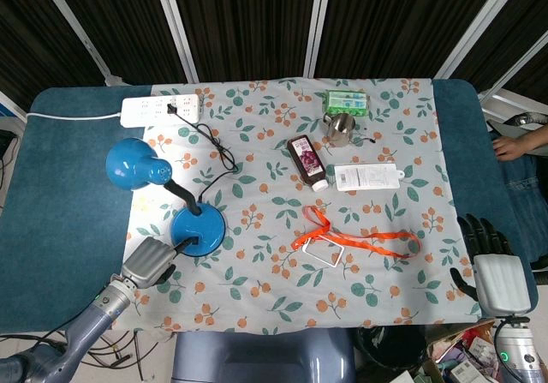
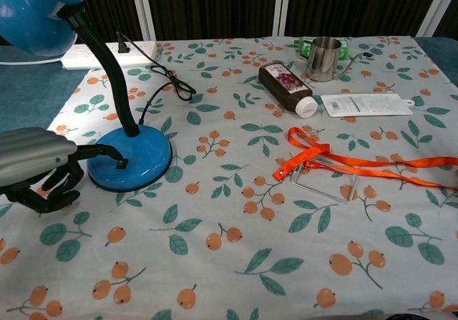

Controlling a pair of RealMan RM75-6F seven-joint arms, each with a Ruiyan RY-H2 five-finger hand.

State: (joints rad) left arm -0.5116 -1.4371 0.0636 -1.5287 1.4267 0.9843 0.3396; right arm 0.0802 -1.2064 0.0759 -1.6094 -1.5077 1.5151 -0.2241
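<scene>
Dark slatted panels back the floral-clothed table [image 1: 282, 254]. On its left side stands the blue desk lamp [image 2: 129, 164]; the left hand [image 2: 44, 168] has one finger on its base switch, the others curled under. The shade looks unlit, so the press seems unfinished. The right hand [image 1: 492, 267] rests apart, fingers spread, holding nothing.

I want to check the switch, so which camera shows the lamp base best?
The chest view: the blue lamp base is large on the left, with the left hand touching it. The head view shows it small from above.
</scene>
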